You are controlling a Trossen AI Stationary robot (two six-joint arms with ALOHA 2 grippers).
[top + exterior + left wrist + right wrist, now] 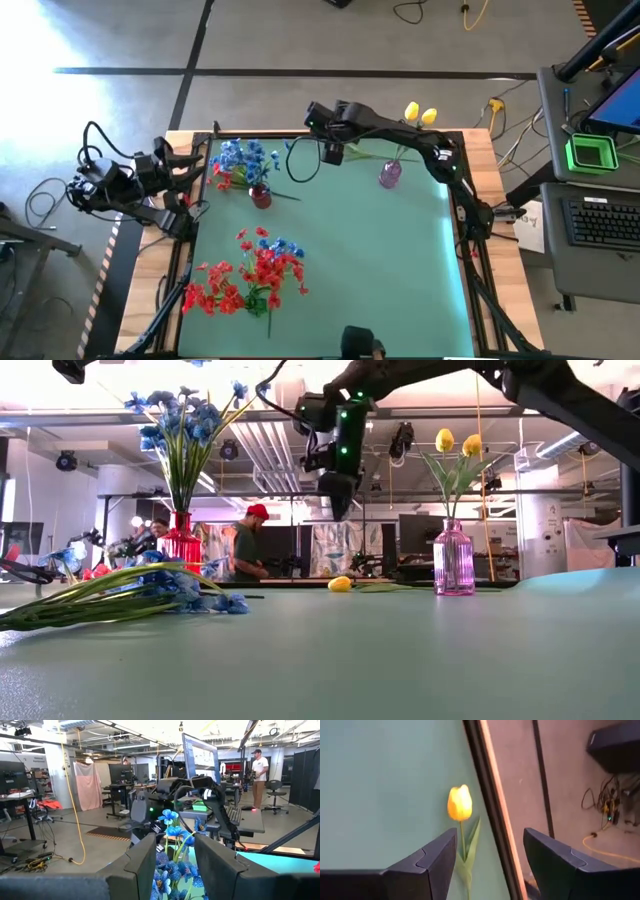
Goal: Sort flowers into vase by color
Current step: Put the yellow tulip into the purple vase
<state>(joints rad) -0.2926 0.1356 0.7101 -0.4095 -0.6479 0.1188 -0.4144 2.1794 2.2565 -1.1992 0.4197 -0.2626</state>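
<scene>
A red vase [260, 196] at the far left holds blue flowers [242, 158]. A pink vase [390, 175] at the far right holds two yellow tulips [420, 114]. One more yellow tulip [459, 803] lies flat on the green table close to its far edge, also seen in the low view [340, 584]. A heap of red and blue flowers [252, 276] lies near the front left. My right gripper [490, 857] hangs open above the lying tulip, clear of the table [336, 508]. My left gripper [175, 865] waits open at the far left corner, facing the blue flowers.
The table's dark far frame and wooden border [487, 795] run right beside the lying tulip. A long stretch of bare green mat [380, 270] lies in the middle and right. People stand in the room beyond [250, 545]. A desk with a keyboard [600, 215] stands off the right side.
</scene>
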